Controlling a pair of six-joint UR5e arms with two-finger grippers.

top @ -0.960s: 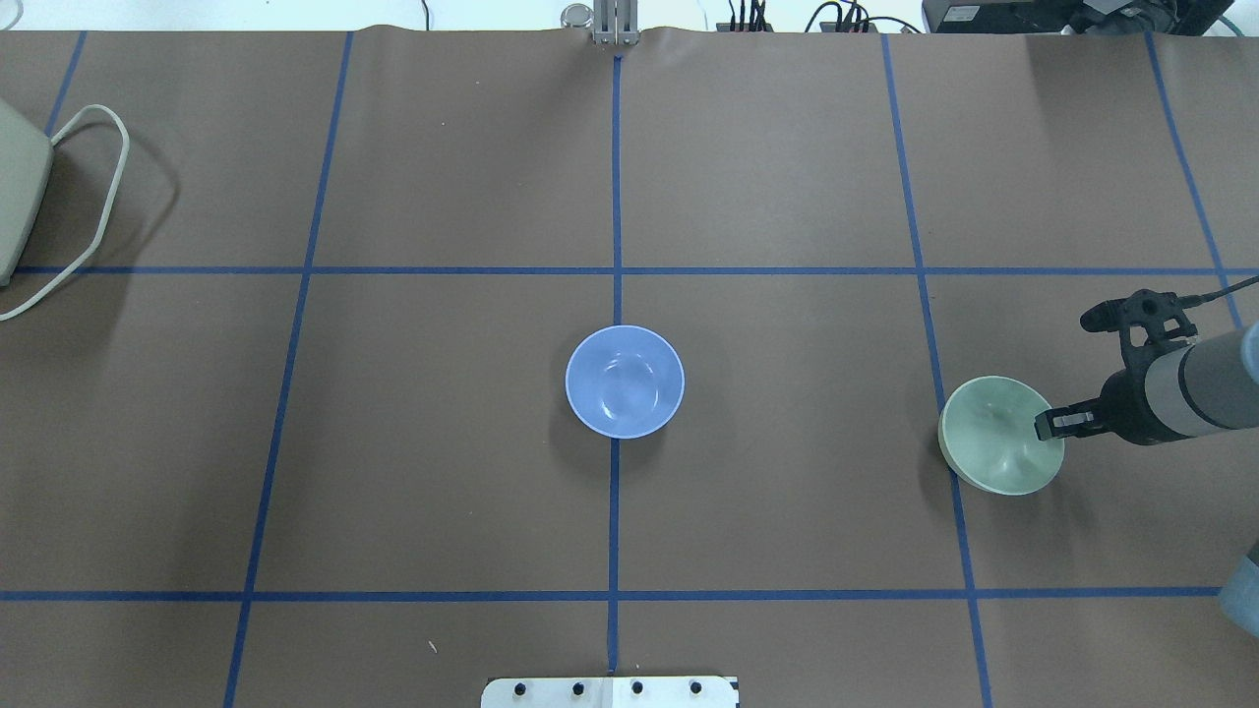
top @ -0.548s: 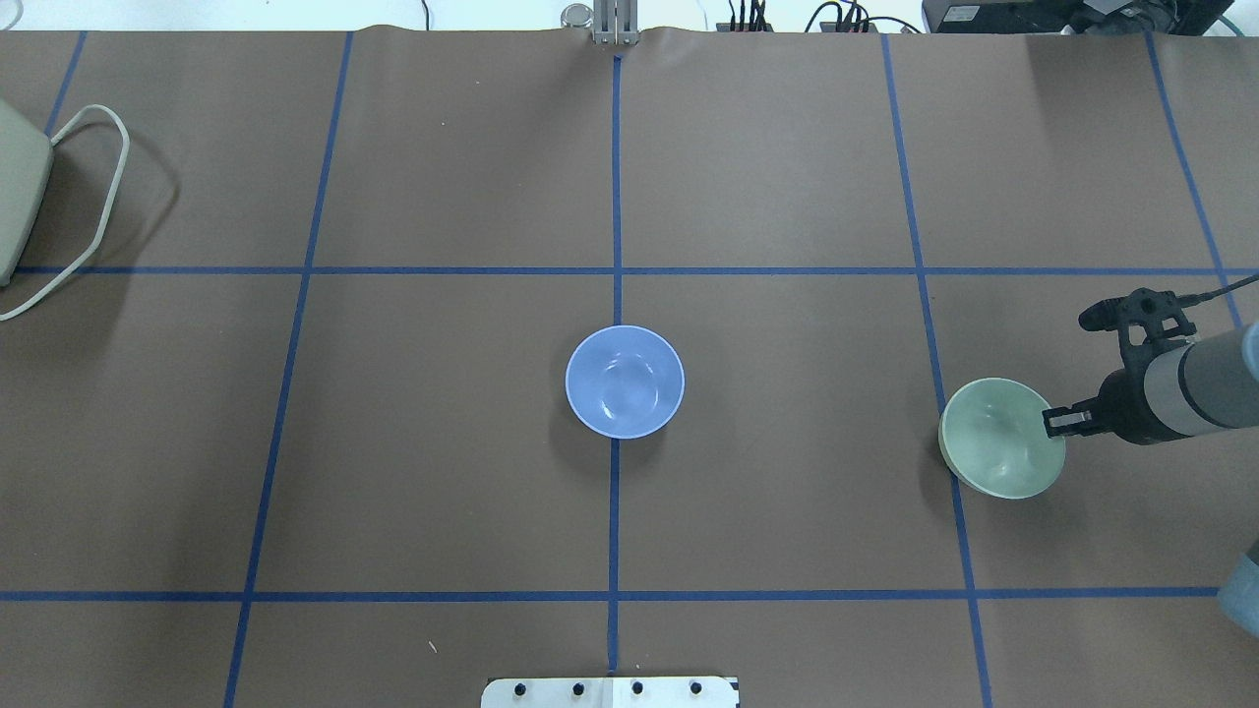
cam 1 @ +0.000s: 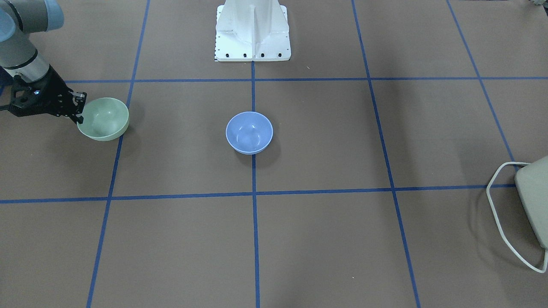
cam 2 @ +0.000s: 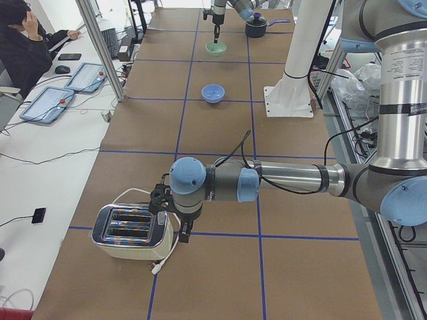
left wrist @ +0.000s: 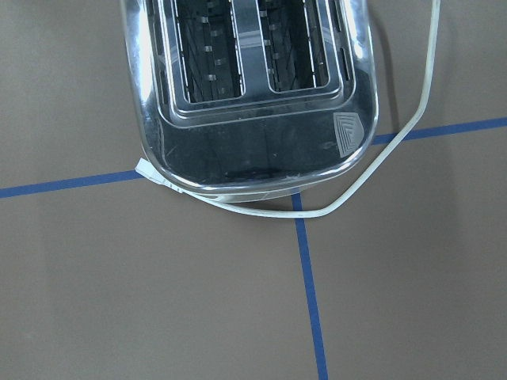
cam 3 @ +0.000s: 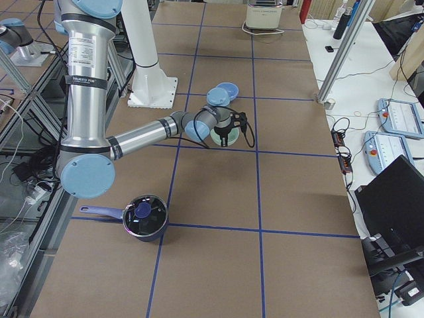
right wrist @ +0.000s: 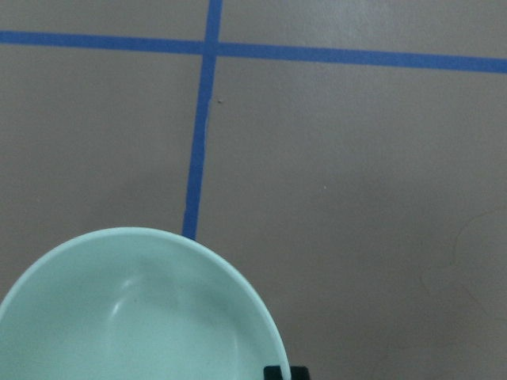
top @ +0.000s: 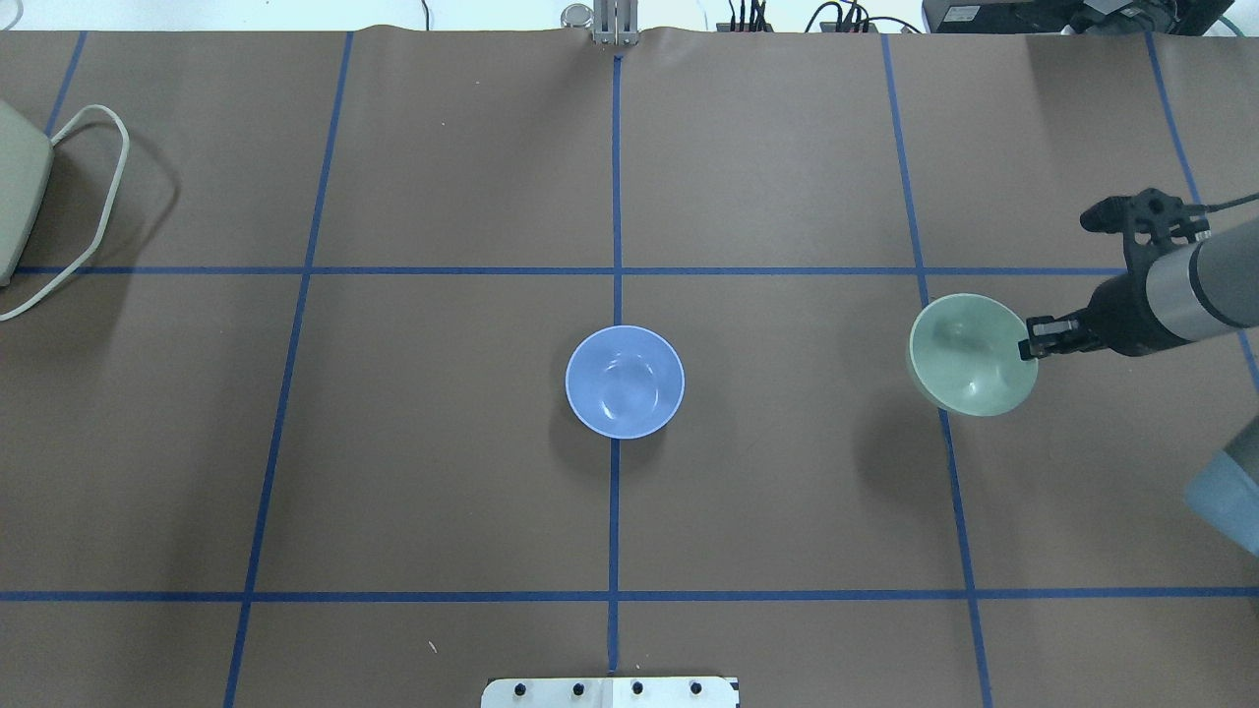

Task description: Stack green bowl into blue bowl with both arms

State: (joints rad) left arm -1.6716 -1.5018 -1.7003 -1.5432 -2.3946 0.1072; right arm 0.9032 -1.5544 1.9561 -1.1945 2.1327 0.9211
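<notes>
As the right gripper pinches its rim, the green bowl hangs above the table

While the blue bowl sits upright and alone on the middle tape line, straight out from the white pedestal, the green bowl is held well apart from it, toward the robot's right side. The right gripper is clenched on the bowl's rim at the edge facing away from the blue bowl, and the rest of the bowl sticks out free. The bowl is mouth up and clear of the brown table: in the overhead view its shadow lies on the paper apart from it. The right wrist camera looks down into the pale green hollow, with a dark fingertip just at the rim.

At the other end of the table the left arm reaches out low, and the left gripper hangs just beside a chrome toaster with a white cord. Whether that gripper is released or clenched cannot be told. A dark pot with a lid stands on the table near the robot's right end
</notes>
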